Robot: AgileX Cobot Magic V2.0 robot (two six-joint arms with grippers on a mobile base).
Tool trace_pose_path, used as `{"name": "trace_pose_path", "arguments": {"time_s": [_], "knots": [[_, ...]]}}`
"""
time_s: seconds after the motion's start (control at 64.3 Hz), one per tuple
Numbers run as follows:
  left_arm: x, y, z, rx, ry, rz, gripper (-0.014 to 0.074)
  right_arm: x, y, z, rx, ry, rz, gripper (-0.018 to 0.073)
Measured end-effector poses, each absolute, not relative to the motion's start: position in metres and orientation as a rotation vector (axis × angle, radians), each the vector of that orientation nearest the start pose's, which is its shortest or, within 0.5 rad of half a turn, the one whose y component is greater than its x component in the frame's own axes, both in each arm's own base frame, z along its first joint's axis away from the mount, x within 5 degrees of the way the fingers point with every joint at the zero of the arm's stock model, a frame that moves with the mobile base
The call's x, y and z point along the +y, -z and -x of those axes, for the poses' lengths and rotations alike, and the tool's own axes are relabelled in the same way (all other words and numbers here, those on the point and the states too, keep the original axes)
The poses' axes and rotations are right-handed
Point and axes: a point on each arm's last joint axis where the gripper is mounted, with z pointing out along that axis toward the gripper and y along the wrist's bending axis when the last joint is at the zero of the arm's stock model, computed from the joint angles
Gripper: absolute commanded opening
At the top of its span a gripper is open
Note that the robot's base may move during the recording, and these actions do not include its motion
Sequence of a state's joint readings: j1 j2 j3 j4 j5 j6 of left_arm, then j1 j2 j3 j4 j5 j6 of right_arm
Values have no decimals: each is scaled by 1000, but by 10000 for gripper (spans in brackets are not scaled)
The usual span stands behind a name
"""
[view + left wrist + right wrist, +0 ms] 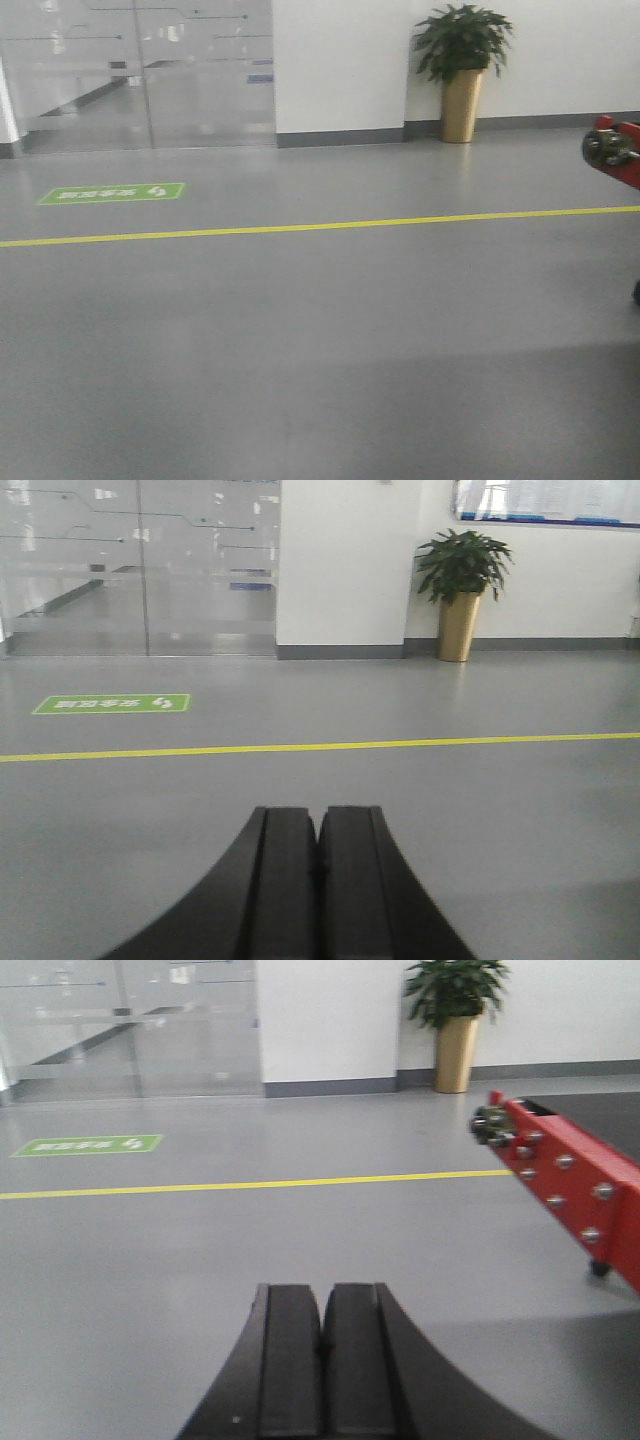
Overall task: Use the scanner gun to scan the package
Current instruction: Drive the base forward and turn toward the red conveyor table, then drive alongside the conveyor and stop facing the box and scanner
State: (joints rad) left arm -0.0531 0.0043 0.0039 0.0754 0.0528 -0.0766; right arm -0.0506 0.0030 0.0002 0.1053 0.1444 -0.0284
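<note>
grey floor only; neither package nor scanner gun shows in any view. left pincer and right pincer are closed, empty. scanner gun likely light, rigid; take its handle.

Cannot read the floor sign: print too small and blurred; see only the front end of the left gripper, rest lost below the lower edge; same with the right gripper; see just one end of the red frame, cut by the right edge; cannot name the dark bit at the right edge; cannot read the wall board, cut by the top edge; see the plant cropped at the top.
</note>
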Motion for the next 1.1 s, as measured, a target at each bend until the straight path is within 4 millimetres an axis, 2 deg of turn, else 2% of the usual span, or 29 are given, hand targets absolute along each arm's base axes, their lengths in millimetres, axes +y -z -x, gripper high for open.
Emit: {"name": "trace_pose_path", "arguments": {"time_s": [1.105], "knots": [[-3, -207, -57, 1544, 40, -37, -111, -1, -200, -57, 1628, -32, -91, -160]]}}
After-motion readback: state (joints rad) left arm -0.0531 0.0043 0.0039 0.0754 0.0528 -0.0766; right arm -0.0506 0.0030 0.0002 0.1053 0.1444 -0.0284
